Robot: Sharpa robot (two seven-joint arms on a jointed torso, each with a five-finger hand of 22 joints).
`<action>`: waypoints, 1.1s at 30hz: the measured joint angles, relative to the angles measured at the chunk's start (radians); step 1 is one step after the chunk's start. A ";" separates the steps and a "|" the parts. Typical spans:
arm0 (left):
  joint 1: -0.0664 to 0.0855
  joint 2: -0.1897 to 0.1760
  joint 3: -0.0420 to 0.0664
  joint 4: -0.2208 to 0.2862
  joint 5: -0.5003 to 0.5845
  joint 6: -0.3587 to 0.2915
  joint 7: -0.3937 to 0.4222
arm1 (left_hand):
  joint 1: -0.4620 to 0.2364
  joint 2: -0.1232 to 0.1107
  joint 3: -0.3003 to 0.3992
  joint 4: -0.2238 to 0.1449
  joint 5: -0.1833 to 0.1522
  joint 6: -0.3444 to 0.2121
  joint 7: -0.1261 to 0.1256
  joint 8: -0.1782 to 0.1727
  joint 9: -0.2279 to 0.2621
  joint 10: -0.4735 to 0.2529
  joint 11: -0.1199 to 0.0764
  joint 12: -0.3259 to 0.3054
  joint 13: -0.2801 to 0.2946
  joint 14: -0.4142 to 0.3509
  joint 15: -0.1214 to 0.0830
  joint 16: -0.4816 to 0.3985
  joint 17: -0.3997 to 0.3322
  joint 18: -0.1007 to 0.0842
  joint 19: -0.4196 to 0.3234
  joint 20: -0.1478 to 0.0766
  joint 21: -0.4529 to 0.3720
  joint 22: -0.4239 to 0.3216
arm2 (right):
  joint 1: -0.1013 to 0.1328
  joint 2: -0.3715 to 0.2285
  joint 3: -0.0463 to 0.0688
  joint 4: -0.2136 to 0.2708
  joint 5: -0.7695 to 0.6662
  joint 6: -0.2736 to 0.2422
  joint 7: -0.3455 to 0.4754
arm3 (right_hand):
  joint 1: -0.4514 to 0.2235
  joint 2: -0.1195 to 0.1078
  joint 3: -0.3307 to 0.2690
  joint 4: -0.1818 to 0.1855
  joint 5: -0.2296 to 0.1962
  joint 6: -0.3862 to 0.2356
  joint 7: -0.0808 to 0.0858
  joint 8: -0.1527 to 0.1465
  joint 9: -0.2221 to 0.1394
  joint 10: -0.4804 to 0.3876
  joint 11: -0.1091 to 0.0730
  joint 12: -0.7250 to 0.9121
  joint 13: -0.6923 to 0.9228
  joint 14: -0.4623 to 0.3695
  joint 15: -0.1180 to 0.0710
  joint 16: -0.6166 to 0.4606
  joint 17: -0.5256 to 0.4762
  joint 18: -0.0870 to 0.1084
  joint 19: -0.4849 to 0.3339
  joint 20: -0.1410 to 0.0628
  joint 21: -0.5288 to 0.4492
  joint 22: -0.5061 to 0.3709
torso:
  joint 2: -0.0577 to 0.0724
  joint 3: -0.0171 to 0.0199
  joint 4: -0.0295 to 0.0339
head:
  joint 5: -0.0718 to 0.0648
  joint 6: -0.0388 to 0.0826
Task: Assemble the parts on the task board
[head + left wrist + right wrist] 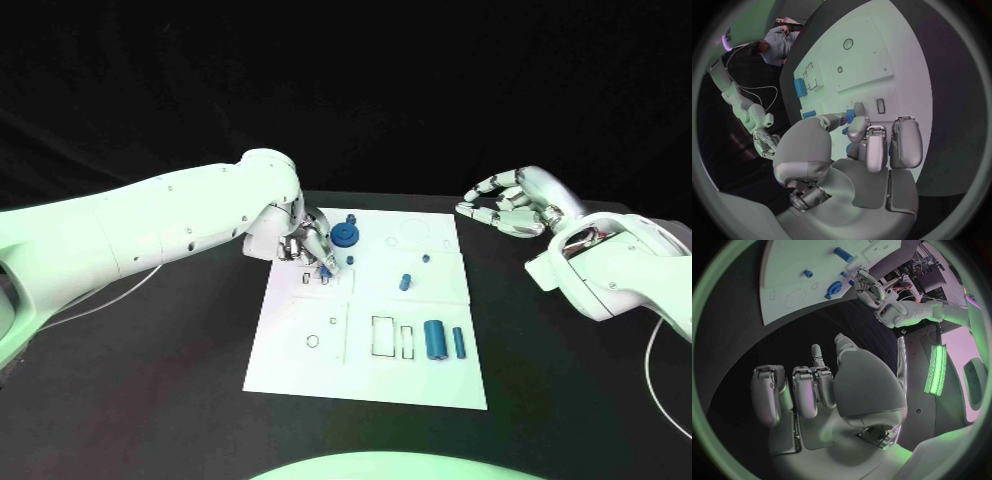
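Task board (pixel 368 350): a white plate laid flat in the middle of the black table (pixel 173 400), marked with outlined slots and small holes.

Parts, blue:
- a round gear-like piece (pixel 346 234) is seen at the far left of the board, just beside the left hand;
- a small peg (pixel 392 240) is placed to the right of it;
- a short cylinder (pixel 405 282) is found near the middle of the board;
- two longer cylinders (pixel 436 341) and (pixel 459 342) are laid side by side at the near right, next to a rectangular outline (pixel 384 336).

Left hand (pixel 307 247): lowered over the board's far left corner, fingers curled downward, their tips above the board. A small blue piece (pixel 329 270) is seen at the fingertips; whether it is pinched cannot be told.

Right hand (pixel 508 205): held above the table beyond the board's far right corner, well apart from the parts. The fingers are curled inward and nothing is held.
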 measured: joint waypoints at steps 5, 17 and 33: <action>0.000 -0.002 -0.001 0.001 -0.002 0.004 -0.001 | -0.005 0.005 -0.004 -0.004 -0.006 0.004 -0.001 0.000 0.000 0.007 0.000 0.002 0.006 0.000 0.000 0.004 0.000 0.000 0.000 0.000 0.000 0.002 | 0.000 0.000 0.000 0.000 0.000 0.000 0.000 | 0.000 0.000 0.000 0.000 0.000 0.000 0.000 0.000 0.000 0.000 0.000 0.000 0.000 0.000 0.000 0.000 0.000 0.000 0.000 0.000 0.000 0.000 | 0.000 0.0000 0.0001 | 0.001 -0.002; -0.004 -0.007 -0.018 0.008 -0.007 0.007 -0.002 | -0.022 0.015 0.015 -0.030 -0.020 0.010 0.000 -0.009 -0.002 0.011 -0.004 0.007 0.018 0.000 0.000 0.004 0.000 0.000 0.000 0.000 0.000 0.004 | -0.001 0.001 0.000 -0.001 0.000 0.000 0.000 | 0.000 0.000 0.000 0.000 0.000 0.000 0.000 0.000 0.000 0.000 0.000 0.000 0.000 0.000 0.000 0.000 0.000 0.000 0.000 0.000 0.000 0.000 | 0.000 0.0001 0.0000 | 0.003 -0.005; 0.000 -0.015 -0.030 0.022 -0.011 -0.010 0.000 | -0.031 0.024 0.016 -0.034 -0.026 0.013 0.000 -0.014 -0.004 0.014 0.000 0.013 0.026 0.000 0.000 0.004 0.000 0.000 0.000 0.000 0.004 0.008 | -0.002 0.001 0.000 -0.001 0.000 0.001 0.001 | 0.000 0.000 0.000 0.000 0.000 0.000 0.000 0.000 0.001 0.000 0.000 0.000 0.000 0.000 0.000 0.000 0.000 0.000 0.000 0.000 0.000 0.000 | 0.001 0.0006 -0.0003 | 0.003 -0.008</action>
